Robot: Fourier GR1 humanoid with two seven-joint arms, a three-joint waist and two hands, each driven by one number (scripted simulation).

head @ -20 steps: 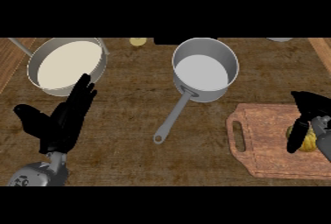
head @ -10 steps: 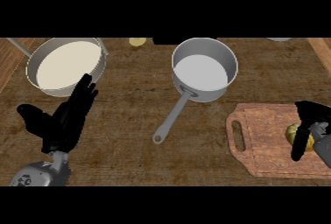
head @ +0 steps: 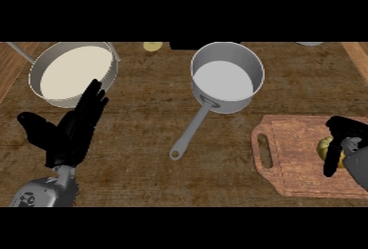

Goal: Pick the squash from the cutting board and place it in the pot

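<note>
While the left hand [head: 72, 133] rests open, the right hand [head: 343, 146] curls round the squash [head: 326, 147] — on the cutting board [head: 295, 163].

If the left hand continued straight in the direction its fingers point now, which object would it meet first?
Probably the pan with the cream-coloured inside: the open left hand points up and slightly right, fingertips already near its rim. Its height above the counter is unclear.

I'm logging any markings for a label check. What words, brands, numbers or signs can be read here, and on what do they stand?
None can be read.
The pot, the pan and the cutting board carry no visible text.
A dark mark on the left arm's grey cuff, below the left hand, is too small to read.
</note>
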